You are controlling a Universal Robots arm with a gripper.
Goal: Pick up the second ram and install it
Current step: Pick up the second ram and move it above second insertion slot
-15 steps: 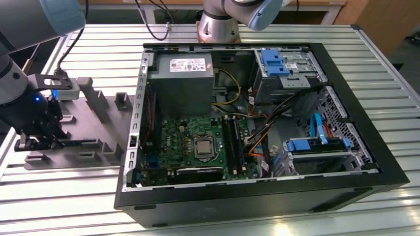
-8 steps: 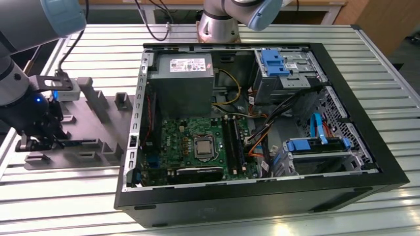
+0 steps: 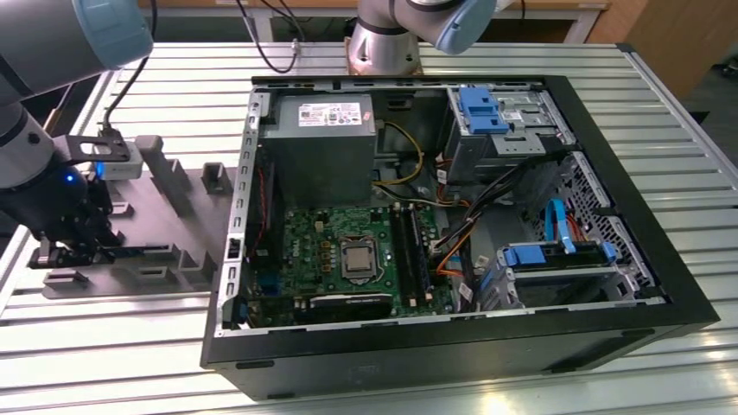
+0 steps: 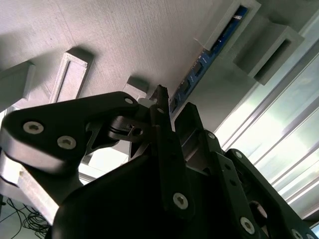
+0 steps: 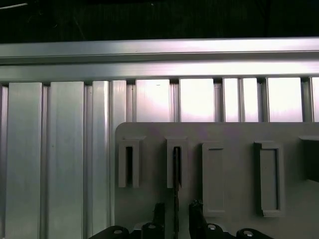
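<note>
Gripper [image 3: 75, 249] low at lower left of exterior view, over grey fixture plate [image 3: 173, 216], well apart from open computer case [image 3: 645, 285]. Second ram [image 5: 176, 167] stands on edge in fixture slot, right between fingers [image 5: 159, 215]. Fingers spread, one each side, slim gap showing. You're straddling, not pinching, by my read. In second wrist view, stick [image 4: 199, 64] runs straight out from gripper: long axis along gap, flat faces toward pads. Motherboard slots [image 3: 412, 251] lie toward exterior view's right.

Slatted metal table [image 3: 683, 183]: grey fixture plate [image 3: 173, 218], open computer case [image 3: 438, 365].
</note>
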